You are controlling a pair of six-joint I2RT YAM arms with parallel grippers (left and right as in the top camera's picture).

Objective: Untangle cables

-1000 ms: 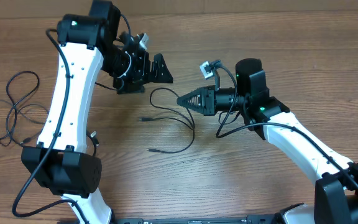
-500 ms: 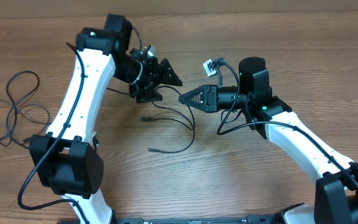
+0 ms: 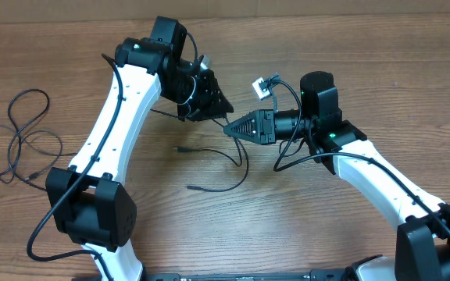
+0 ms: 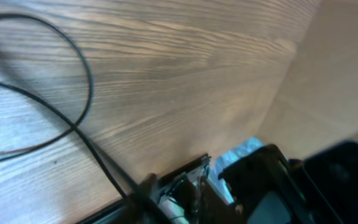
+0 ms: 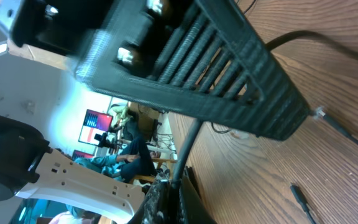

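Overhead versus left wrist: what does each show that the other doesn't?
Only overhead: the left gripper close to the right gripper, which pinches the middle cable; that cable's plug ends; a second cable looped far left. Only left wrist: a blurred close-up of a cable loop running into dark hardware at the frame's bottom; whether the left jaws grip it is unclear. Both: thin black cable on the wooden table.

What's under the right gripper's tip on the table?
A black cable curving on the table, below the right gripper. Its upper end is hidden by the gripper.
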